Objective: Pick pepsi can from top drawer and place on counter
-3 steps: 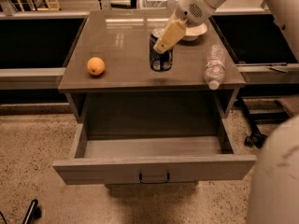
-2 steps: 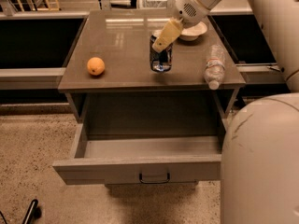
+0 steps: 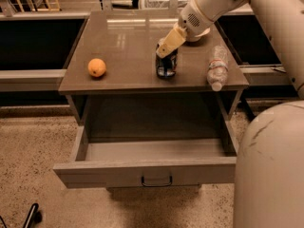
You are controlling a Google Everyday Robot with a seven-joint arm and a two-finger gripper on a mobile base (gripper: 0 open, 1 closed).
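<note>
camera view: the pepsi can (image 3: 166, 65) is standing upright on the counter (image 3: 128, 37), already out of the top drawer (image 3: 142, 172), which is hanging open below and in front of the can, showing nothing inside; the gripper (image 3: 168, 42) is sitting right at the can's top, slanting down from behind and to the right of it; whether its jaws are clamping the can or letting go, i cannot tell; an orange (image 3: 97, 67) is resting well to the left of the can, a water bottle (image 3: 216, 68) is lying to its right; the can is likely handling as light, thin-walled, smooth and a bit slippery, denting if squeezed hard, so mid-body across its width is looking like the safest hold; compared with a second ago, the can is lowered onto the counter, orange and bottle are staying put, the gripper is remaining at the can's top, and the robot's white body (image 3: 270, 170), right of and nearer than the can, is filling more of the corner.
</note>
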